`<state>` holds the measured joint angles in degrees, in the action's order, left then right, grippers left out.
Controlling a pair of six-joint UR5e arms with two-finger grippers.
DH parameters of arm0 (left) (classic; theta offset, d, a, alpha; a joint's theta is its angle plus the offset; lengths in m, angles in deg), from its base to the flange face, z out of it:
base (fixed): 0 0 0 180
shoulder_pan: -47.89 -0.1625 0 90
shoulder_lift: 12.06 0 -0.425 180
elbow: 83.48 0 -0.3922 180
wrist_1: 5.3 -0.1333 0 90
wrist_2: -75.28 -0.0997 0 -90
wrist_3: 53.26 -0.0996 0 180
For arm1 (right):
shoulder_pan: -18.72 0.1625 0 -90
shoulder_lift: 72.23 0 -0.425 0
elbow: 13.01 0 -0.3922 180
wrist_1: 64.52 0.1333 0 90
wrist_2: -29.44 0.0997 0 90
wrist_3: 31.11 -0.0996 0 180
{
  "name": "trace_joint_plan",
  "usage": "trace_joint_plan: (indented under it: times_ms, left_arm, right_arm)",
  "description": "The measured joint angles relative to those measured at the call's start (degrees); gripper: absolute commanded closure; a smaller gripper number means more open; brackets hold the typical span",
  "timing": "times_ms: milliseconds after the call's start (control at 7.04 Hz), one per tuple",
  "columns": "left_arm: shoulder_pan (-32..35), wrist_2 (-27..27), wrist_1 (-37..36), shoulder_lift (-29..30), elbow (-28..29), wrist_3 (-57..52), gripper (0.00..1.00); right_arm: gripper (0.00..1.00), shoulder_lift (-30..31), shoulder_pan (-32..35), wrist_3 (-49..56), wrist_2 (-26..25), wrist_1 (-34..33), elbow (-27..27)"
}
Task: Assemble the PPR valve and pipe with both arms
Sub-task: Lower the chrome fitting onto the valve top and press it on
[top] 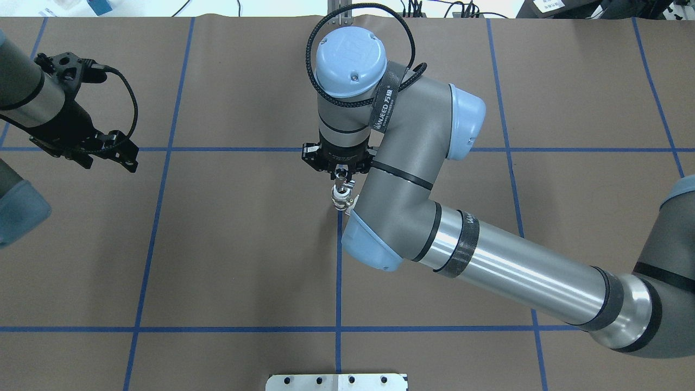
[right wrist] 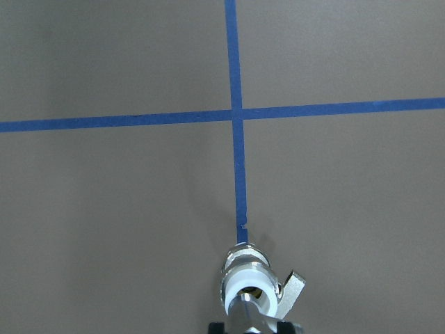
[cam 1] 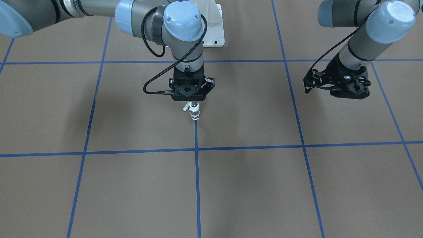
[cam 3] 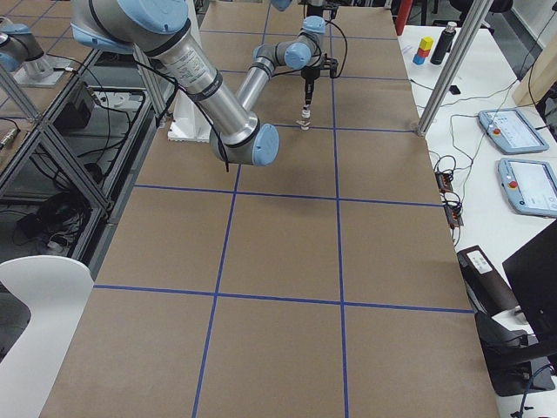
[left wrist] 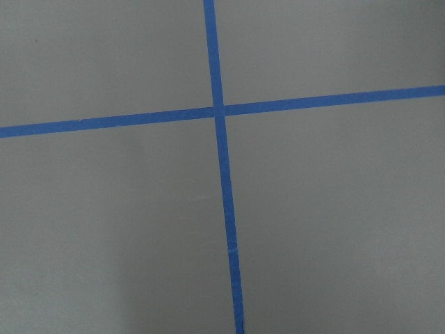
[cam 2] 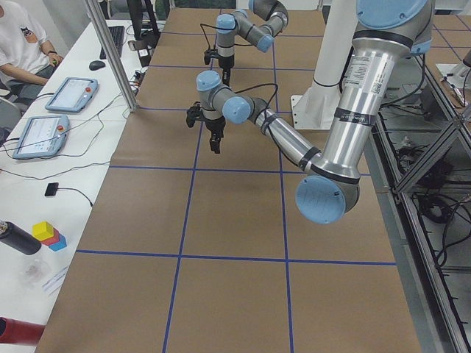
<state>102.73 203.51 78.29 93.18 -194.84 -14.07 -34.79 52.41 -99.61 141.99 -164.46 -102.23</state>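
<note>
Right black two-finger gripper (top: 340, 175) clamping short silver-grey metal pipe (right wrist: 243, 313), seemingly seated in white-and-brass PPR valve (right wrist: 250, 282); unclear whether valve touches brown table (top: 228, 244). Left black gripper (top: 117, 155) hovering well apart, finger state unclear. Next probably: straight downward move.

Bright, even light; faint soft shadows on the table (cam 1: 251, 185).

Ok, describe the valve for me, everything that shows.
The valve is a small white plastic fitting with metal bands and a short side lever. It is upright below the right gripper, over the end of a blue tape line. A silvery pipe, held by the gripper, enters its top. Whether its base touches the table is unclear.
</note>
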Motion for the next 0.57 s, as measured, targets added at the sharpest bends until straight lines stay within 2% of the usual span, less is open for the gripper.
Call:
trace_joint_plan:
  times_ms: [568]
  left_arm:
    - [0.0,0.0,0.0,0.2,0.0,0.2,0.1]
  right_arm:
    - [1.0,0.0,-0.1,0.1,-0.5,0.1,0.8]
